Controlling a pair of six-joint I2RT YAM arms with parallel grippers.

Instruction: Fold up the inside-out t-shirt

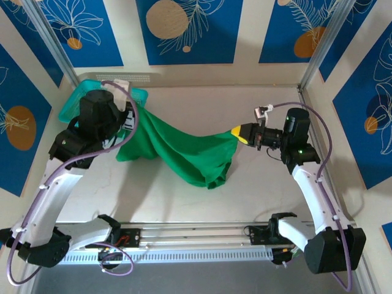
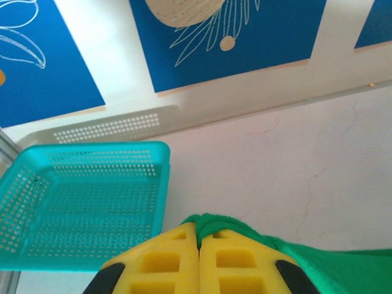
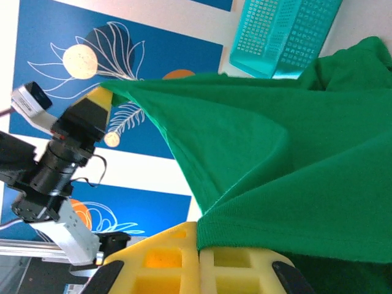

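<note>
Pale tabletop (image 1: 263,190) within blue-patterned walls (image 1: 184,30): solid bright green cloth t-shirt (image 1: 184,150) slung left-to-right across it, middle sagging toward the surface, left gripper (image 2: 198,254) and right gripper (image 1: 240,133) each clamped on an opposite end.

Bright, even light — soft shadows (little glare).
</note>
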